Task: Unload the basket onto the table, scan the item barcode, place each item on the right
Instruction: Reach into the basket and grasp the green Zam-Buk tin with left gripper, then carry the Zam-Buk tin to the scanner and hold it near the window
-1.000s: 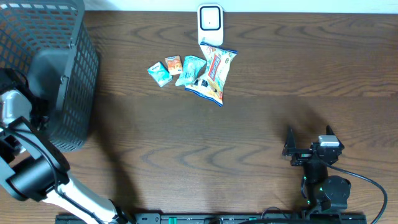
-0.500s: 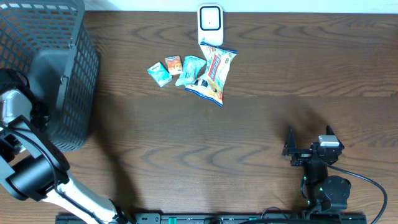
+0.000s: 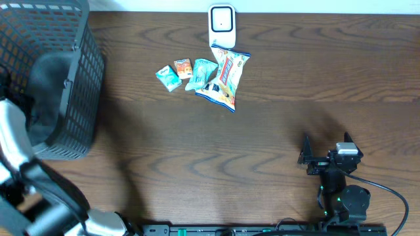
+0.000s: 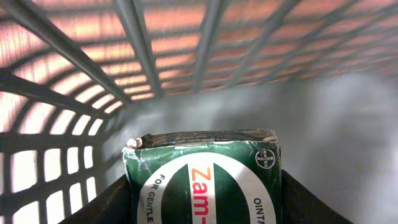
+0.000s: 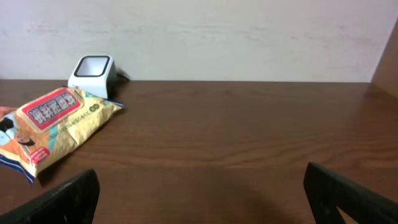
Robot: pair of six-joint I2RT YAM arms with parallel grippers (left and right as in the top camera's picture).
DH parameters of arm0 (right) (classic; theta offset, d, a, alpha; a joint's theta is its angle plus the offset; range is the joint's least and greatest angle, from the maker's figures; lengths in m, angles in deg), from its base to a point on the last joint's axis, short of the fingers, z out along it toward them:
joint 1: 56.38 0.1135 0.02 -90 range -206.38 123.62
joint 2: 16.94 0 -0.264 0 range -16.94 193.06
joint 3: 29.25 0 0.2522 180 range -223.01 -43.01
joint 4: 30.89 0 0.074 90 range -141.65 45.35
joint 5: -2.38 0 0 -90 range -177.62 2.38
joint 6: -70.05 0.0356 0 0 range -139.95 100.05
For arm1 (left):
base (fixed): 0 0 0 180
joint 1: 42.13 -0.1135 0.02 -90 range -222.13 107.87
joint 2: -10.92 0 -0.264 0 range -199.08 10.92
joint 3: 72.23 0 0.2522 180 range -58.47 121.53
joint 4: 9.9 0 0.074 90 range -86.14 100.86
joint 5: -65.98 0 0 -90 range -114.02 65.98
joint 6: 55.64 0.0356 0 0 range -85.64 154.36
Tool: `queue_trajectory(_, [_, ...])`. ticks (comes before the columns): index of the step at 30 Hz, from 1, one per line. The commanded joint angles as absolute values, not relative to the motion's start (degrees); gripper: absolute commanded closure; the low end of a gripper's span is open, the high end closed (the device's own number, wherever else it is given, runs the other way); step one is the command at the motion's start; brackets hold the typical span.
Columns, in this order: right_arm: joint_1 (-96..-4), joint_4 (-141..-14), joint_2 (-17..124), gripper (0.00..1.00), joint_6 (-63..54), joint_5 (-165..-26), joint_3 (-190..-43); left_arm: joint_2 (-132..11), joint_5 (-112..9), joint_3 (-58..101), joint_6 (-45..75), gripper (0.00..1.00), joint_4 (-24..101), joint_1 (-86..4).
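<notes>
In the left wrist view, my left gripper (image 4: 205, 208) is inside the grey mesh basket (image 4: 74, 56) and shut on a dark green box (image 4: 205, 180) with a white ring and red "Zam-" lettering. Both black fingers (image 4: 102, 202) press its sides. The white scanner (image 3: 222, 25) stands at the table's far edge and also shows in the right wrist view (image 5: 93, 71). My right gripper (image 3: 326, 148) rests open at the front right over bare wood, with nothing between its fingers (image 5: 348, 193).
A yellow snack bag (image 3: 226, 78) lies just in front of the scanner, with three small packets (image 3: 183, 71) to its left. The basket (image 3: 72, 78) fills the table's far left corner. My left arm (image 3: 16, 147) reaches into the basket from the left edge.
My left arm has shifted at the left edge, its pale forearm now higher. The right arm and the items on the table have not moved.
</notes>
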State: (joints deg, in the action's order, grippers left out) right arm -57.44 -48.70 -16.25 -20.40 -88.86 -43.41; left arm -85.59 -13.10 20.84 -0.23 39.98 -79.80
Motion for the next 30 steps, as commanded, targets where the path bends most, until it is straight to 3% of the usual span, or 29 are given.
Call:
queue_trajectory(1, [-57.62,-48.97,-16.62,0.01,-19.78,-88.40,-43.32,-77.94,-19.92,21.19,0.02,0.56,38.73,-79.83])
queue_trajectory(8, [-57.62,-48.94,-16.62,0.01,-19.76,-88.40,-43.32,-64.37,-41.66,21.19,-6.45,0.55,30.47,-79.41])
queue_trajectory(13, [-57.62,-48.97,-16.62,0.01,-19.76,-88.40,-43.32,-59.63,-50.10,21.19,-13.27,0.55,26.05,-74.23])
queue_trajectory(22, [-57.62,-48.97,-16.62,0.01,-19.78,-88.40,-43.32,-62.71,-50.10,21.14,-4.42,0.55,26.25,-51.35])
queue_trajectory(30, [-57.62,-48.94,-16.62,0.01,-19.78,-88.40,-43.32,-75.37,-35.48,21.14,6.79,0.54,26.64,-34.01])
